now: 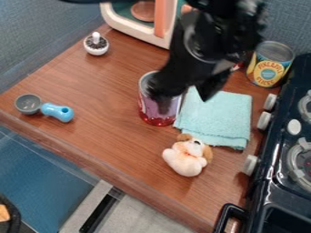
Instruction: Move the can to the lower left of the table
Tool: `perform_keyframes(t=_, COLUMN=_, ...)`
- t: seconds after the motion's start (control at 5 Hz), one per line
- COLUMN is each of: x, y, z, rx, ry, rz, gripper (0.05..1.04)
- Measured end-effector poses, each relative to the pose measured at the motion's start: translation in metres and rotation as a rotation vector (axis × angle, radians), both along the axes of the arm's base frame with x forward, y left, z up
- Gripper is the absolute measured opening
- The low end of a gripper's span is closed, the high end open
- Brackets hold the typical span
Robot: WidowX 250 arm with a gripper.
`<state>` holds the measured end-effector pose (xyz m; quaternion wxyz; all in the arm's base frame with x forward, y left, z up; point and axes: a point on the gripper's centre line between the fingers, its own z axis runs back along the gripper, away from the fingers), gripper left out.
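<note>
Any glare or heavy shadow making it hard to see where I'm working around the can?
Camera view: the gripper is so dark that its parts merge, and it hides part of the can; the light on the wooden table looks soft, with no strong glare near the can; the dark stove shows faint glints along its edge.

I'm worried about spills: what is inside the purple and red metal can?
On the can, a bit of silvery rim shows at the upper left. The black robot gripper hides most of the opening, so I cannot tell whether anything is inside.
</note>
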<state>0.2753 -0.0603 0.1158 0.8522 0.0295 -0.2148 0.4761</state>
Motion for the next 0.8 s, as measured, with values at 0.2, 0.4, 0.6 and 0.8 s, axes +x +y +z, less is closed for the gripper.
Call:
perform_keyframes(t=0.2, x=0.008, y=0.006, z=-0.017, rx=-0.146, ry=0.034, rz=0.122, gripper=0.999)
perform_keyframes(t=0.4, x=0.014, y=0.008, z=-0.029, rx=-0.224, ry=0.043, rz=0.181, gripper=0.999)
perform_keyframes(t=0.6, x=0.022, y=0.014, z=-0.037, rx=-0.246, ry=0.03, rz=0.204, gripper=0.999)
perform_keyframes(t=0.8, x=0.035, y=0.019, z=-0.046, rx=-0.237, ry=0.031, rz=0.233, gripper=0.999)
